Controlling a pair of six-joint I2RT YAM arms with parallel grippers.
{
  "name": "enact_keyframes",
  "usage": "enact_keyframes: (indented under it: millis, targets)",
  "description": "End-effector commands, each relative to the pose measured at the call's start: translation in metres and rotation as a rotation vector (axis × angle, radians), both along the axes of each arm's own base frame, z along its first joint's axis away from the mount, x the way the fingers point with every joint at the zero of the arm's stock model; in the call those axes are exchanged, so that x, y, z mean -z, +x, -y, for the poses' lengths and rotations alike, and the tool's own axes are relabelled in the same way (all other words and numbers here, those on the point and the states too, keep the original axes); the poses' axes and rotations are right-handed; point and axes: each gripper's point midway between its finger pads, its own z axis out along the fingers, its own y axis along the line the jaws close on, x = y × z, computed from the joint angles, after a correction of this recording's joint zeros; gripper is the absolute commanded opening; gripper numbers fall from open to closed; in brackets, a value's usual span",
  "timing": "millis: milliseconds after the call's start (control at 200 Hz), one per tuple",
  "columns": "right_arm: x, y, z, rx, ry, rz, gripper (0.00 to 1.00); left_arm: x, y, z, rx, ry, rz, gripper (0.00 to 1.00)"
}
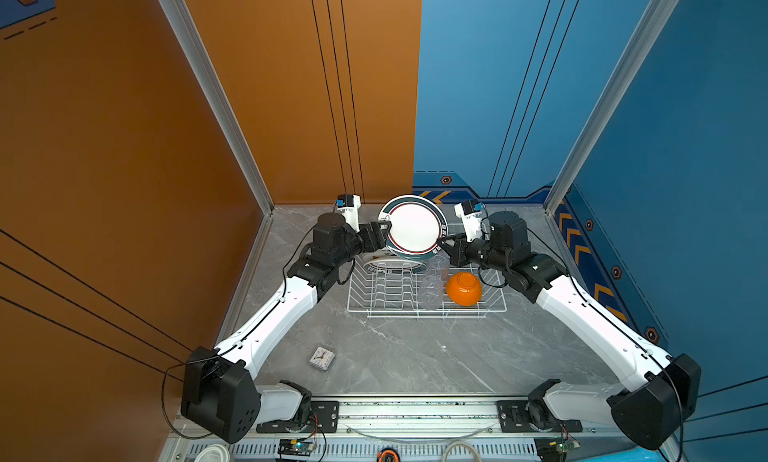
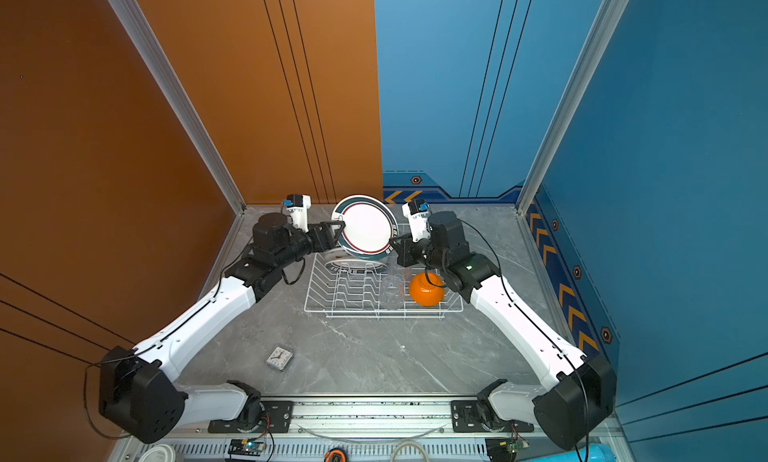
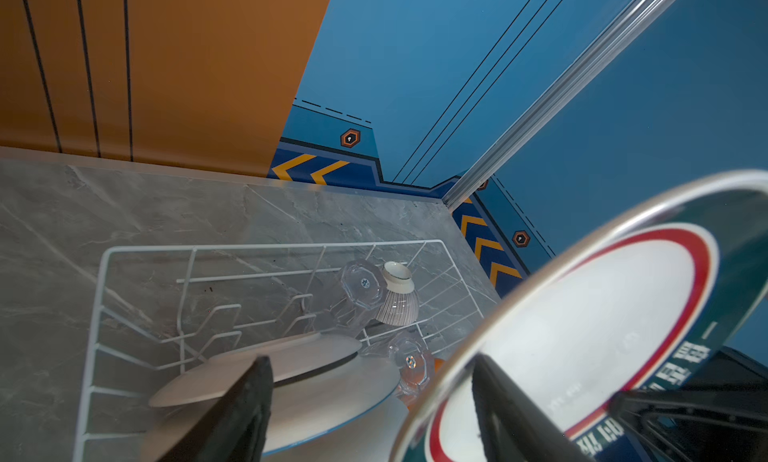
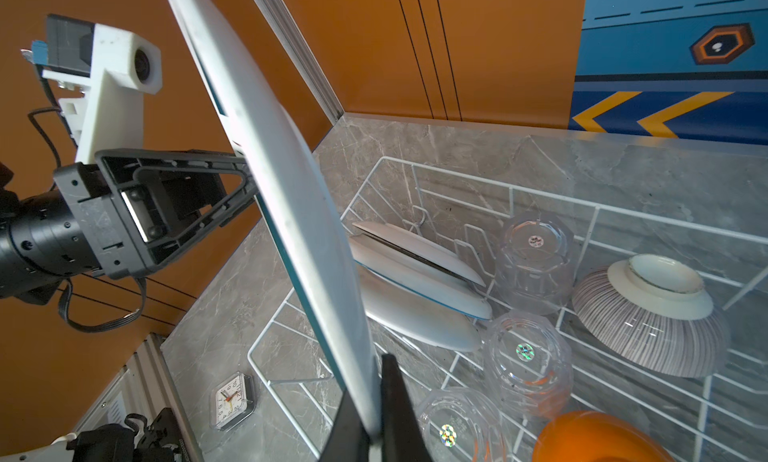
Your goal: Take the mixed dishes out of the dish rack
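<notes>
1. The right gripper [image 1: 441, 242] is pinched tight on the lower right rim of the plate [image 1: 413, 227]. In the right wrist view its two fingers [image 4: 395, 401] nip the thin edge between them.
2. The left gripper [image 1: 385, 228] stands with its jaws apart, straddling the opposite rim. In the left wrist view one finger [image 3: 498, 401] lies across the plate's face and the other [image 3: 232, 410] sits well clear of it, so I judge it has no grip yet.
3. The plate hangs in the air between the two grippers, above the far end of the dish rack [image 1: 390, 312] and clear of its wires.
4. It stands nearly on edge. Its patterned face is turned toward the near side of the table and a little upward, its back toward the rear wall. Being round it has no long axis, and its flat plane runs across from one gripper to the other.
5. This looks to me like a handover, or a two-handed carry, of one plate out of the rack.
6. The next move calls for the left jaws to close squarely on the rim before the right lets go, else the plate could swing or drop.
7. Left in the rack are other plates [image 4: 415, 281] lying low among the dividers, clear tumblers [image 4: 534, 264], a ribbed bowl [image 4: 648, 318] and an orange bowl [image 1: 464, 288].
</notes>
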Motion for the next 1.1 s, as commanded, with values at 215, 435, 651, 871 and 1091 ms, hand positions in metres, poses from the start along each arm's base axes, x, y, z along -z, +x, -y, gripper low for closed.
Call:
enact_keyframes:
  millis: [215,435,651,871,1091]
  targets:
    - [-0.030,-0.009,-0.008,-0.071,0.139,0.042,0.00,0.000,-0.003,0.009,0.071,-0.029,0.023,0.49]
    - [-0.029,-0.010,-0.013,-0.108,0.169,0.017,0.00,-0.006,-0.006,0.013,0.100,-0.041,0.045,0.43]
    - [-0.027,-0.010,-0.016,-0.128,0.179,0.003,0.00,-0.013,-0.008,0.018,0.136,-0.064,0.065,0.22]
    - [-0.021,-0.005,-0.017,-0.126,0.177,-0.010,0.00,-0.012,-0.007,0.017,0.124,-0.070,0.057,0.00]
    - [-0.020,-0.004,-0.019,-0.133,0.191,-0.014,0.00,-0.013,-0.006,0.019,0.129,-0.077,0.051,0.00]
